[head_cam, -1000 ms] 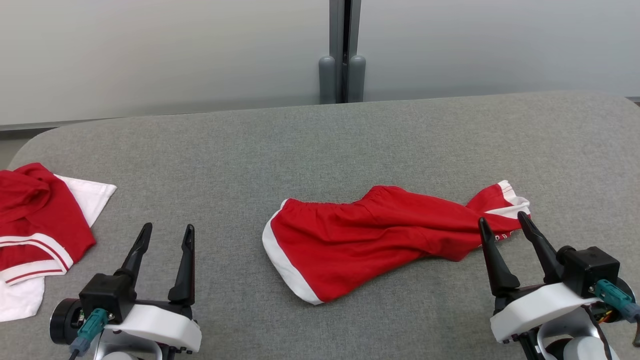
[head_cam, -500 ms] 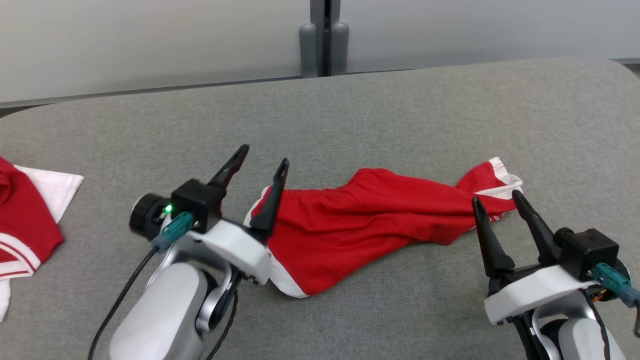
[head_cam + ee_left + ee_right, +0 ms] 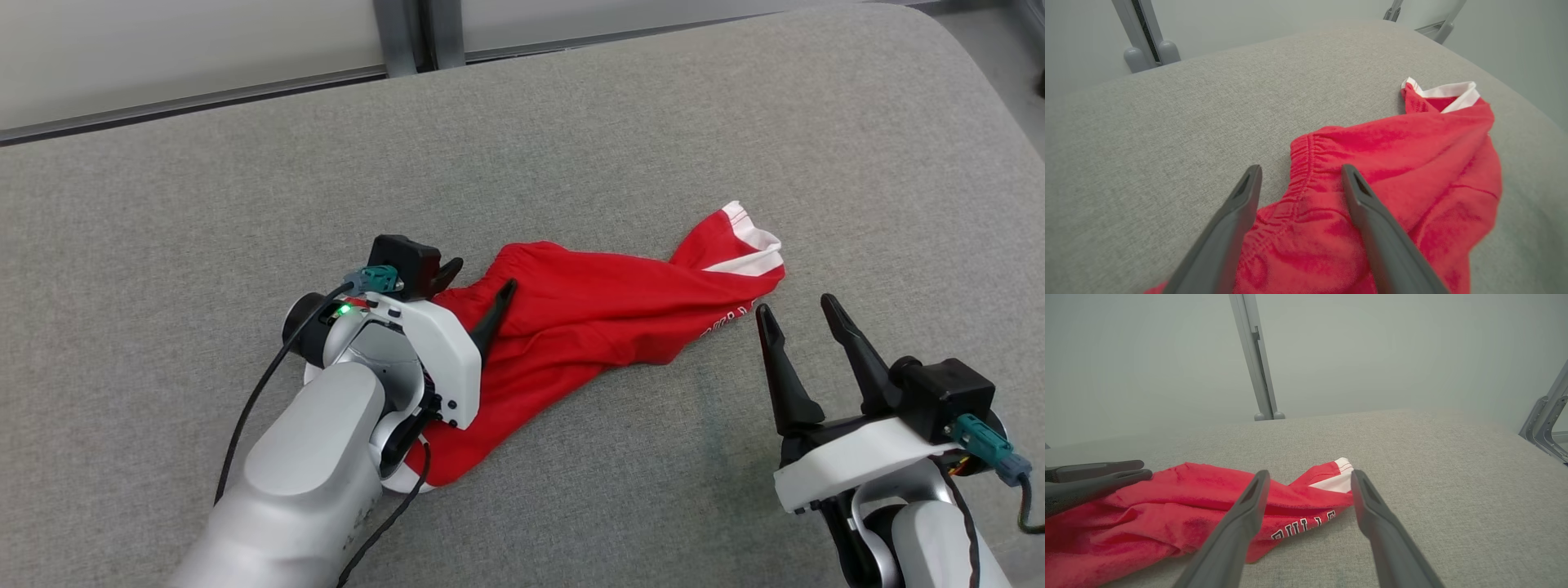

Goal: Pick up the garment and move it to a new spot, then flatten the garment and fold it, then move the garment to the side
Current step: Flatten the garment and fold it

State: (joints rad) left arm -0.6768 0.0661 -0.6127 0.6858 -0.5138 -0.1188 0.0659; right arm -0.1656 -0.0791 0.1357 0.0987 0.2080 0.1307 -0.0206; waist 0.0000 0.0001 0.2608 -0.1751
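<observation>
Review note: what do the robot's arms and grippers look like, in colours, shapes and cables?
The left gripper and right gripper each have two long, dark, tapering fingers on a white housing, plus a black block with a teal connector. The left forearm is smooth pale grey, with a black cable alongside and a small green light at the wrist.
</observation>
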